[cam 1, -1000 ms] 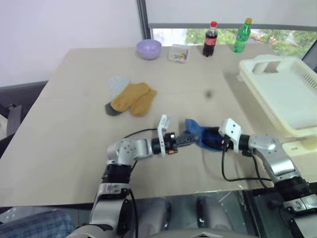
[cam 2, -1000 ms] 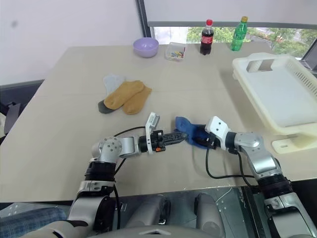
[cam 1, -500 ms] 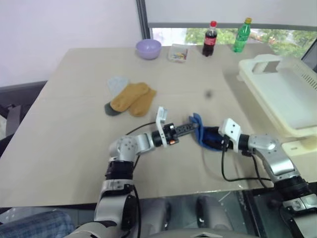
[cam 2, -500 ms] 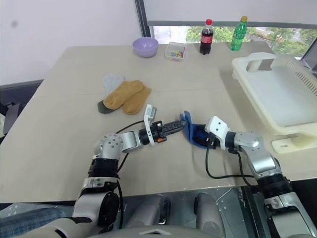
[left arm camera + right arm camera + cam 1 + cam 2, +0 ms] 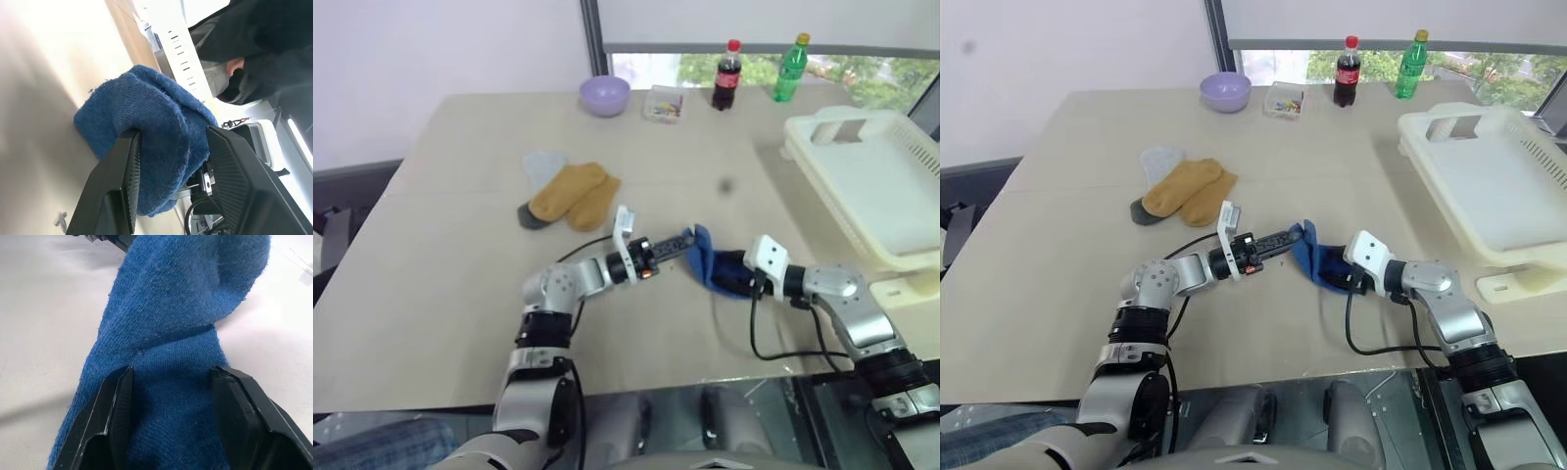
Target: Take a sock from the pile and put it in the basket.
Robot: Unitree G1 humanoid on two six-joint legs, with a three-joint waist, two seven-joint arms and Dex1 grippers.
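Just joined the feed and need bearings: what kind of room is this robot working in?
Probably an office or lab room set up for tests: a plain beige table beside a window with a roller blind, holding staged props such as soda bottles and a laundry-style basket.

The royal-blue sock hangs bunched at centre frame, the pile of mustard, pale blue and dark socks lies upper left, and the cream slotted basket sits at right.

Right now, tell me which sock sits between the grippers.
The royal-blue sock, held between the left gripper and right gripper; the mustard-yellow socks lie apart in the pile.
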